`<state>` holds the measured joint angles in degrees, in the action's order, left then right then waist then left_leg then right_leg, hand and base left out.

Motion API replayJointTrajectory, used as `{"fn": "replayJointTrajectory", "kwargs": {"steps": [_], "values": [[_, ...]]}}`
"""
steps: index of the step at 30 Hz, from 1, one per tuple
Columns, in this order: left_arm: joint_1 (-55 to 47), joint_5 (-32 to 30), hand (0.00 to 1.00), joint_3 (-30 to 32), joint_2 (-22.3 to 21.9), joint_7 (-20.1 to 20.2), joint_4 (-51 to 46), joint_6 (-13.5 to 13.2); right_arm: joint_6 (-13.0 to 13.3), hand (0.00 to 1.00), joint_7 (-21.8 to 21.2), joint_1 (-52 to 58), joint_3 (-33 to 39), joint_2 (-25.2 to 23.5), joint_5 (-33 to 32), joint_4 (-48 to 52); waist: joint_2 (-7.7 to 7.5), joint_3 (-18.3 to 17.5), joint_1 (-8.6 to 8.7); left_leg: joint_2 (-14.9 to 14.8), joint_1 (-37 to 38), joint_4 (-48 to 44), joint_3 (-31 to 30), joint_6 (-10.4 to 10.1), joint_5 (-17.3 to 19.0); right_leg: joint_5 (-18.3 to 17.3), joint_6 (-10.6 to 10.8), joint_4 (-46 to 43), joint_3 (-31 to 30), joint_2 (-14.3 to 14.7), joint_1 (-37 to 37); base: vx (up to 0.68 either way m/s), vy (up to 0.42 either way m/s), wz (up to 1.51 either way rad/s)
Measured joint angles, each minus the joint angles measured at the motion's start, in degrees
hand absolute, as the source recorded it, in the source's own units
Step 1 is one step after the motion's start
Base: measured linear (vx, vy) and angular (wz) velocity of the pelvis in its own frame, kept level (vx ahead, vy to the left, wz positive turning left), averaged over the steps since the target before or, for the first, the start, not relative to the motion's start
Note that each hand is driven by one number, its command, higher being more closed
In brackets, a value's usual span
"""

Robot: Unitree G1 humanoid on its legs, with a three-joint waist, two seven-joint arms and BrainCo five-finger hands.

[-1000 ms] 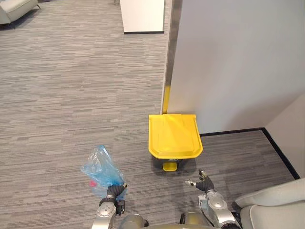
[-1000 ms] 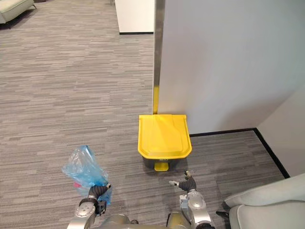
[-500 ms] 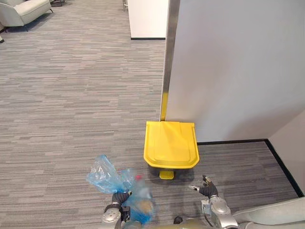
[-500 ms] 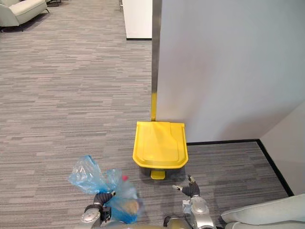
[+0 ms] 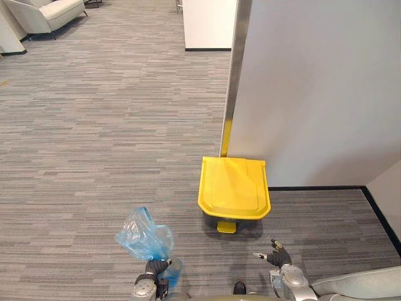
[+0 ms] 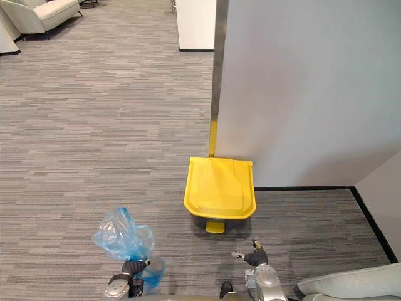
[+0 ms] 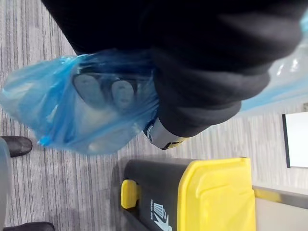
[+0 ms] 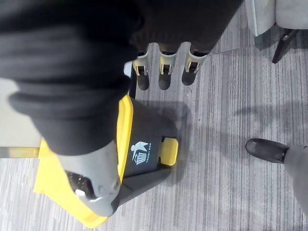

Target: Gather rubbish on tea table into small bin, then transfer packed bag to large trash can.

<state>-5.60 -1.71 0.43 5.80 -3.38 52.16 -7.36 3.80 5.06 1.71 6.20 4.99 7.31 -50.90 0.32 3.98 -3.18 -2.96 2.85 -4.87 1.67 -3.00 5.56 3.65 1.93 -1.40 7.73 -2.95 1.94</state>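
- Translucent blue plastic rubbish bag (image 5: 143,236) is in the left hand (image 5: 154,268), low at the near left, held up off the grey striped carpet floor (image 5: 94,138).
- Left hand's fingers are curled tight round the bag's gathered neck. The loose crumpled top billows above the fist and a smaller blue bulge shows just below it.
- Left wrist view adds what the 2 eye views hide: dark fingertips (image 7: 103,91) seen through the blue film, which wraps right over them. Can't tell what is inside the bag.
- Large trash can with dark body and bright yellow lid (image 5: 234,187) stands ahead and a bit right of centre, with the lid down and closed. Its back is against the foot of the white partition wall (image 5: 313,88), beside the upright metal edge strip (image 5: 237,63).
- Small yellow foot pedal (image 5: 226,226) sticks out of the can's near side at floor level.
- The eye views show mostly the lid. The wrist views show the can's dark side with a white pictogram, plus the pedal from the side.
- Bag and can are apart, with the bag to the can's left and nearer the robot.
- Right hand (image 5: 276,257) hangs low at the near right, near the pedal side of the can, touching nothing.
- Right wrist view shows its fingers (image 8: 163,72) straight and spread, holding nothing, with the can below them.
- Pale upholstered seat (image 5: 357,285) at the near right corner, pale sofa (image 5: 53,12) far off at the top left.
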Motion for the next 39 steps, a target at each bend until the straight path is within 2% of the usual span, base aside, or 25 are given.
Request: {"fn": "replayJointTrajectory", "kwargs": {"steps": [3, 8, 15, 17, 19, 21, 22, 24, 25, 26, 27, 28, 29, 30, 31, 32, 33, 34, 35, 36, 38, 39], "values": [[-0.27, 0.02, 1.00, 0.03, 0.53, -0.45, 0.23, 0.01, 0.00, 0.00, 0.09, 0.04, 0.03, 0.47, -0.01, 0.00, -0.07, 0.03, 0.76, 0.16, -0.07, 0.57, -0.47, -0.40, -0.22, 0.41, 0.17, 1.23, 0.14, -0.01, -0.23, -0.06, -0.019, 0.02], [-0.08, 0.05, 1.00, -0.30, 0.51, -0.42, 0.23, 0.06, 0.00, 0.00, 0.23, 0.84, 0.61, 0.49, -0.03, 0.00, -0.26, 0.18, 0.95, 0.55, -0.66, 0.83, -3.37, -0.62, -0.19, 0.31, 0.20, 2.28, 2.01, -0.18, -0.93, -0.01, -0.016, 0.20], [0.00, 0.05, 1.00, -0.46, 0.54, -0.39, 0.18, 0.22, 0.01, 0.00, 0.32, 0.31, 2.39, 0.47, -0.70, 0.00, -0.57, 0.33, 0.86, 0.31, -1.09, 0.95, -4.72, -0.19, -0.30, -1.55, 0.60, 0.90, 3.49, -0.16, -0.90, 0.06, -0.007, 0.11], [0.27, 0.07, 1.00, -0.44, 0.60, -0.38, 0.14, 0.19, 0.01, 0.00, 0.32, -0.11, 2.47, 0.45, -0.70, 0.00, -0.86, 0.54, 0.88, 0.25, -0.86, 0.73, -3.94, 0.53, 0.40, -3.12, 0.75, -1.23, 3.12, -0.30, -0.11, 0.08, 0.017, -0.09], [0.46, 0.07, 1.00, -0.34, 0.71, -0.38, 0.01, 0.18, 0.01, 0.00, 0.32, -0.36, 2.74, 0.38, -0.70, 0.00, -1.30, 0.83, 0.74, 0.31, -0.81, -0.16, -2.88, 0.72, 1.52, -5.52, 0.94, -5.44, 2.24, -1.14, 1.71, 0.07, 0.045, -0.18], [0.45, 0.08, 1.00, -0.34, 1.17, -0.35, -0.09, 0.19, 0.00, 0.00, 0.43, -0.53, 3.68, 0.05, -0.76, 0.06, -2.34, 1.49, 0.98, 1.54, -0.91, -4.11, -1.86, 1.69, 4.91, -11.12, 2.52, -15.37, 1.15, -3.39, 4.65, 0.11, 0.102, -0.13], [0.54, 0.09, 1.00, -0.33, 1.27, -0.37, -0.44, 0.21, -0.01, 0.00, 0.56, -0.45, 4.17, -0.04, -0.88, 0.20, -2.69, 1.78, 0.89, 1.91, -0.83, -5.97, -1.56, 2.10, 6.47, -12.68, 3.40, -19.31, 0.36, -4.23, 5.66, 0.12, 0.100, -0.09], [0.51, 0.10, 1.00, -0.31, 1.29, -0.38, -2.57, 0.20, -0.02, 0.00, 1.06, -0.35, 4.61, -0.24, -1.27, 0.98, -2.73, 2.83, 0.89, 2.30, -0.41, -9.29, -1.78, 3.61, 9.86, -13.28, 4.69, -30.87, -0.85, -5.91, 9.66, 0.09, 0.080, -0.01], [0.58, 0.13, 1.00, -0.17, 1.49, -0.42, -4.01, 0.20, -0.04, 0.00, 1.07, -0.05, 4.59, -0.51, -1.73, 1.31, -2.73, 4.32, 0.93, 2.64, 1.44, -11.53, -2.35, 4.56, 11.67, -12.55, 6.92, -42.38, -1.62, -6.69, 14.52, 0.12, 0.066, 0.08], [0.55, 0.14, 1.00, -0.26, 1.46, -0.43, -4.29, 0.25, -0.13, 0.00, 1.06, 0.35, 4.63, -0.80, -2.13, 1.44, -2.33, 4.63, 0.86, 2.58, 2.03, -12.45, -2.64, 4.85, 12.81, -13.54, 6.57, -45.22, -2.02, -6.47, 16.20, 0.22, 0.086, 0.06], [0.87, 0.59, 1.00, -0.10, 1.78, -0.52, -4.42, 0.45, -0.25, 0.00, 0.98, 0.68, 4.63, -1.56, -2.77, 2.58, -2.18, 4.72, 0.82, 1.53, 3.18, -14.77, -3.03, 5.04, 15.43, -16.08, 4.05, -45.42, -1.49, -4.32, 19.25, 0.21, 0.038, 0.04], [1.29, 0.94, 1.00, -0.19, 2.27, -0.51, -4.41, 0.58, -0.22, 0.00, 1.02, 0.69, 4.70, -1.78, -2.94, 3.19, -2.36, 4.85, 0.88, 1.22, 3.69, -15.27, -3.13, 5.23, 16.04, -16.05, 3.92, -43.84, -1.37, -3.66, 20.29, 0.33, 0.008, 0.16], [2.65, 1.08, 1.00, -0.23, 2.98, -0.52, -4.41, 0.68, -0.20, 0.00, 1.06, 0.66, 5.04, -1.83, -3.99, 4.25, -2.77, 5.18, 0.88, 0.92, 4.71, -15.59, -3.67, 5.24, 17.09, -15.58, 3.78, -37.94, -0.94, -2.08, 22.07, 0.31, -0.022, 0.37], [4.45, 1.08, 1.00, -0.24, 3.24, -0.51, -4.42, 0.72, -0.20, 0.00, 1.25, 0.60, 6.41, -1.70, -5.01, 5.20, -2.97, 5.54, 1.00, 0.78, 5.54, -15.89, -4.43, 5.16, 17.96, -13.06, 3.44, -29.92, 0.00, -1.14, 23.39, 0.33, -0.045, 0.45], [5.41, 1.08, 1.00, -0.08, 3.24, -0.51, -4.51, 0.71, -0.18, 0.00, 1.37, 0.27, 7.31, -1.62, -5.25, 5.20, -3.12, 6.08, 1.10, 0.88, 6.18, -16.00, -4.86, 5.06, 18.53, -11.53, 3.07, -25.50, 0.22, -0.70, 23.10, 0.31, -0.079, 0.58], [6.68, 1.08, 1.00, 0.20, 3.44, -0.52, -4.97, 0.55, -0.18, 0.00, 1.53, 0.15, 8.31, -1.20, -5.77, 5.20, -3.63, 6.75, 1.14, 1.37, 7.93, -16.20, -5.13, 3.85, 19.92, -10.30, 2.27, -18.92, 0.04, 0.10, 22.05, 0.51, -0.109, 0.52], [7.81, 1.08, 1.00, 0.37, 2.77, -0.68, -4.96, 0.55, -0.24, 0.00, 1.84, -0.01, 10.21, -0.27, -6.37, 5.11, -2.29, 7.13, 1.19, 0.16, 9.59, -16.97, -6.04, 2.59, 21.22, -8.79, 0.81, -20.20, 0.09, 0.79, 20.85, 0.51, -0.095, 0.40], [8.26, 1.06, 1.00, 0.09, 2.65, -0.64, -5.15, 0.50, -0.25, 0.00, 2.16, -0.27, 11.48, -0.16, -6.84, 5.31, -1.36, 7.52, 0.97, -0.87, 9.49, -17.66, -6.03, 1.99, 20.71, -10.67, 0.73, -21.37, 0.38, 1.21, 20.78, 0.42, -0.072, 0.27], [8.78, 1.06, 1.00, -0.17, 2.58, -0.51, -5.58, 0.47, -0.26, 0.00, 2.49, -0.16, 12.27, -0.10, -7.36, 6.23, -1.17, 7.85, 1.05, -1.05, 9.02, -18.62, -6.04, 1.25, 19.41, -11.63, 0.18, -22.80, 0.29, 1.01, 20.97, 0.29, -0.091, 0.35], [9.08, 1.06, 1.00, -0.12, 2.36, -0.58, -6.03, 0.46, 0.82, 0.00, 2.67, 1.63, 14.90, -0.40, -8.25, 9.39, -1.17, 7.89, 1.50, -1.12, 9.79, -19.18, -6.43, 0.96, 18.10, -13.98, -1.33, -26.73, -0.26, 0.96, 21.19, 0.38, -0.143, 0.39], [9.47, 1.06, 1.00, -0.01, 2.59, -0.56, -6.66, 0.40, 1.13, 0.00, 2.57, 2.13, 19.09, 0.46, -9.69, 11.76, -0.80, 7.85, 1.86, -2.41, 11.71, -19.32, -7.01, 0.73, 17.89, -17.66, -2.15, -32.20, 0.57, 1.21, 21.37, 0.40, -0.139, 0.23], [9.99, 1.04, 1.00, 0.01, 2.47, -0.51, -6.66, 0.40, 1.04, 0.00, 2.53, 2.12, 19.90, 0.47, -10.18, 11.70, -0.77, 7.86, 2.08, -2.67, 11.71, -19.33, -7.56, 0.73, 17.89, -18.07, -2.81, -32.61, 0.90, 1.21, 21.40, 0.32, -0.105, 0.24]]}}
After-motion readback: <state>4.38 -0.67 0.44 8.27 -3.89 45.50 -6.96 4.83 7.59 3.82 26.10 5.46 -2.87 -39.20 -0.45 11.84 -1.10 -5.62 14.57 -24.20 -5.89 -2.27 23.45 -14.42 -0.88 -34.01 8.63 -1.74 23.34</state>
